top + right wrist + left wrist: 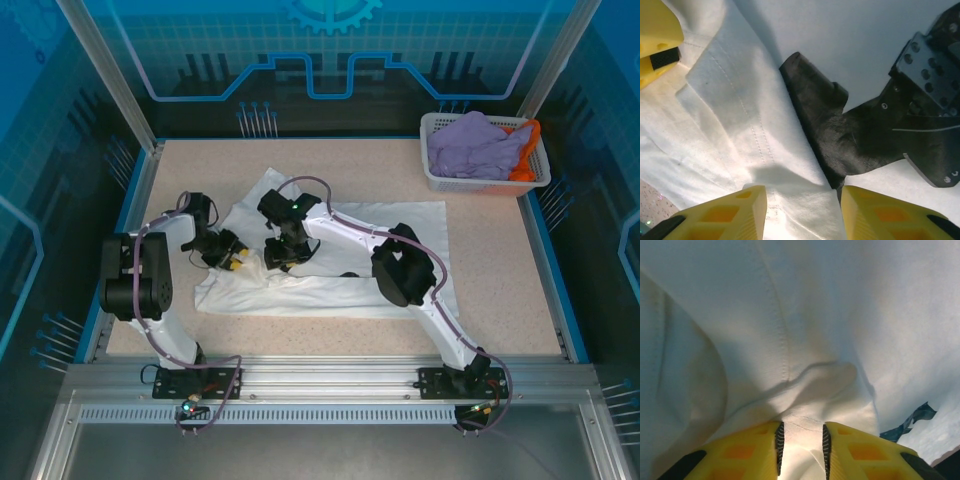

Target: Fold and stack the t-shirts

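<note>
On the table [500, 260], mid-way out, the white t-shirt [330, 290] lies spread, its first fold in hand. The left gripper [801, 445] is closing on a cloth ridge. The right gripper [802, 210] stands parted, hem loose between its jaws (unsqueezed, it seems), and needs a firm pinch next. Far right, the basket [432, 180] holds a lavender shirt [480, 145] and an orange shirt [528, 150].

Robotics lab test cell: speckled tabletop [490, 250] fenced by blue gear-print panels [200, 30] on aluminium posts [110, 70]; left arm [135, 275] and right arm [400, 265] bolted to slotted rail [320, 375], frame bottom
</note>
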### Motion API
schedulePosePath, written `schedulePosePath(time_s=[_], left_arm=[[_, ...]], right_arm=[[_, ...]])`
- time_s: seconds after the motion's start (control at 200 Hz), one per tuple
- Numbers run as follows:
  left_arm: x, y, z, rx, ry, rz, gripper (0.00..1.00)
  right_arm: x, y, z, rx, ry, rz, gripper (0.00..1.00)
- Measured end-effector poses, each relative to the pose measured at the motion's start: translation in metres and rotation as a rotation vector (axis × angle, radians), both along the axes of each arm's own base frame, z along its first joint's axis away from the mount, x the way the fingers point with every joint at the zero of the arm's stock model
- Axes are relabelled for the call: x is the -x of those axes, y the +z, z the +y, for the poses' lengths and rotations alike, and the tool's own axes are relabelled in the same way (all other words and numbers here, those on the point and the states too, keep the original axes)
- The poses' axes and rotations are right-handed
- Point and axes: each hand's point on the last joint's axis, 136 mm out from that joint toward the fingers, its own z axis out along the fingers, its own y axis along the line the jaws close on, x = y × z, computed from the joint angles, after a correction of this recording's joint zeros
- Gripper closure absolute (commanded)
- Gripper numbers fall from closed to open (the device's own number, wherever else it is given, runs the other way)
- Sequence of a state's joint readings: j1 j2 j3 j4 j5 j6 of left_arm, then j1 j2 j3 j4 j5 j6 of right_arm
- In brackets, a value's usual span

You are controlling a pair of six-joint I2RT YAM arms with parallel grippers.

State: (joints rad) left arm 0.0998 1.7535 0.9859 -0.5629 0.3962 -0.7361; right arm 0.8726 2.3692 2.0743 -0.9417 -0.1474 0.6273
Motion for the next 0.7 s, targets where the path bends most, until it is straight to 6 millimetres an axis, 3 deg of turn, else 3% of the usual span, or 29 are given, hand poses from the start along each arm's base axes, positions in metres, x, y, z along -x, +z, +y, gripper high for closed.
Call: schedulePosePath(time_s=[0.14,0.35,0.54,0.7], left_arm=[[0.0,-0.003,0.0,-0.008,-0.011,0.009,0.81],[-0.001,-0.003,0.0,-0.022,-0.017,0.007,0.89],[-0.002,-0.003,0.001,-0.027,-0.017,0.006,0.94],[-0.003,-0.002,0.001,-0.027,-0.017,0.002,0.95]], right_arm=[[0.007,0.006,0.004,0.004,0.044,-0.008,0.54],[0.011,0.022,0.028,-0.005,0.119,-0.07,0.53],[0.02,0.003,0.031,0.057,0.154,-0.054,0.54],[0.026,-0.015,0.023,0.113,0.162,-0.023,0.62]])
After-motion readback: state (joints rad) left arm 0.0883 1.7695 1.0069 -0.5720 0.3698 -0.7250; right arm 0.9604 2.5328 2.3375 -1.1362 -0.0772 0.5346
